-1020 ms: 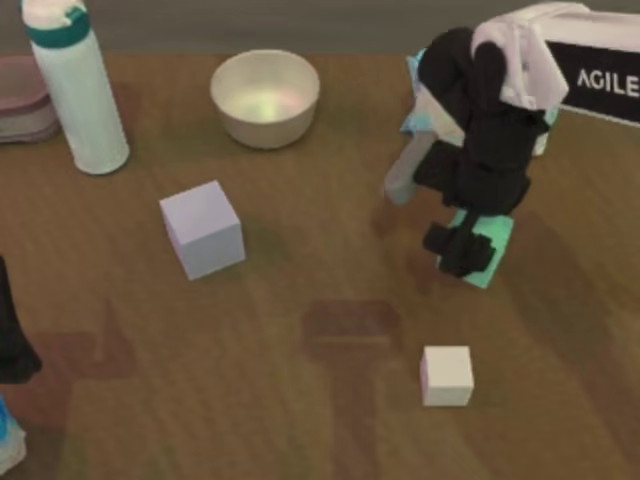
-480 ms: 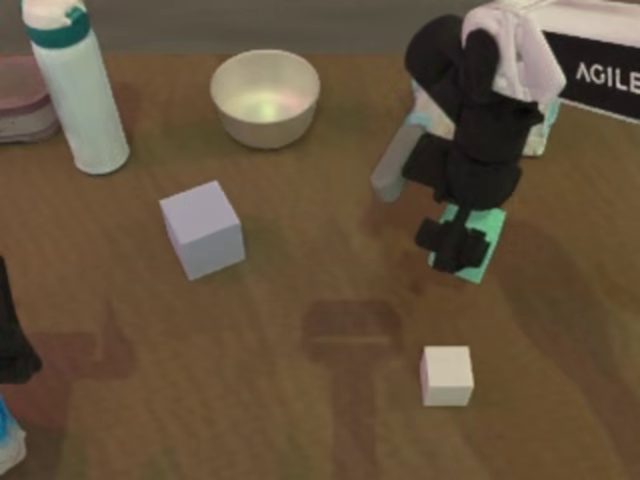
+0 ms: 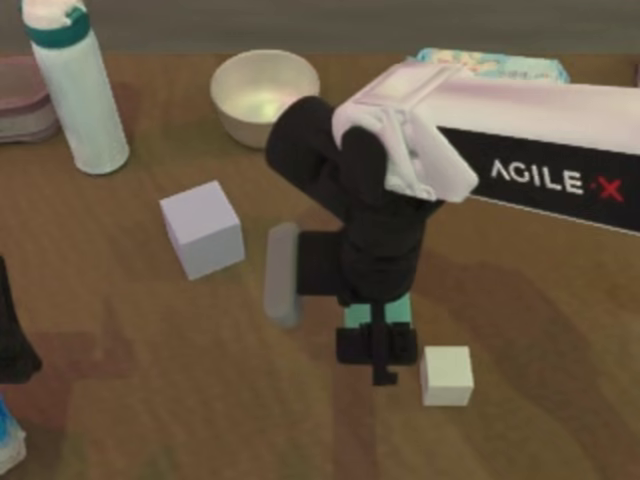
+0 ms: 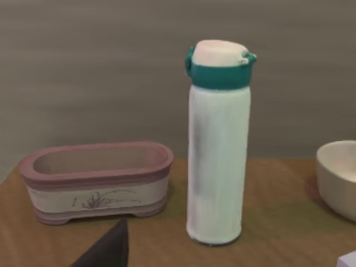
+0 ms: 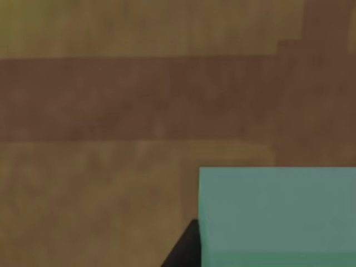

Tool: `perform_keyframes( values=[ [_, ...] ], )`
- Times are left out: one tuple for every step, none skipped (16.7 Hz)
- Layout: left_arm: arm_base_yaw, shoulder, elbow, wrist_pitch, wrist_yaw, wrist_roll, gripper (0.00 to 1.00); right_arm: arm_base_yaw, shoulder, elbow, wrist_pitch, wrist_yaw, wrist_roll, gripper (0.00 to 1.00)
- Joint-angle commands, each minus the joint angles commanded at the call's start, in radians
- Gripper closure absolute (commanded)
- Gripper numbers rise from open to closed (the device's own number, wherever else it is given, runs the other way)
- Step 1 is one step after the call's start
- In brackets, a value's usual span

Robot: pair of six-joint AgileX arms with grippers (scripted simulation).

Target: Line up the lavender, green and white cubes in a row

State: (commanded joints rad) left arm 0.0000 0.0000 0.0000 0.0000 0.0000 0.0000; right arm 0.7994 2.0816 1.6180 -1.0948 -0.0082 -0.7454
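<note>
Wooden tabletop: right gripper is clamped on the green cube, lower centre, just left of the white cube; lavender cube sits well off, upper left.

wooden table, lavender cube, white cube, bowl, bottle, planter

Lavender cube: largest, on the table's left-centre, slightly rotated. Green cube: mint, mostly hidden, held in right claw. White cube: smallest, just right of green.
</note>
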Motion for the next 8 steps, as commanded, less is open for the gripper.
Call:
perform_keyframes(
  values=[
    [0.000, 0.000, 0.000, 0.000, 0.000, 0.000, 0.00, 0.010, -0.007, -0.005, 0.001, 0.000, -0.005, 1.00],
    [0.000, 0.000, 0.000, 0.000, 0.000, 0.000, 0.00, 0.011, -0.007, -0.006, 0.001, 0.000, -0.005, 1.00],
    [0.000, 0.000, 0.000, 0.000, 0.000, 0.000, 0.00, 0.011, -0.007, -0.006, 0.001, 0.000, -0.005, 1.00],
    [0.000, 0.000, 0.000, 0.000, 0.000, 0.000, 0.00, 0.011, -0.007, -0.006, 0.001, 0.000, -0.005, 1.00],
    [0.000, 0.000, 0.000, 0.000, 0.000, 0.000, 0.00, 0.007, -0.003, -0.002, 0.000, 0.000, -0.002, 1.00],
    [0.000, 0.000, 0.000, 0.000, 0.000, 0.000, 0.00, 0.007, -0.002, -0.005, 0.004, 0.000, -0.002, 1.00],
    [0.000, 0.000, 0.000, 0.000, 0.000, 0.000, 0.00, 0.007, 0.002, -0.015, 0.018, 0.000, -0.002, 1.00],
    [0.000, 0.000, 0.000, 0.000, 0.000, 0.000, 0.00, 0.007, 0.009, -0.031, 0.042, 0.000, -0.003, 1.00]
  ],
)
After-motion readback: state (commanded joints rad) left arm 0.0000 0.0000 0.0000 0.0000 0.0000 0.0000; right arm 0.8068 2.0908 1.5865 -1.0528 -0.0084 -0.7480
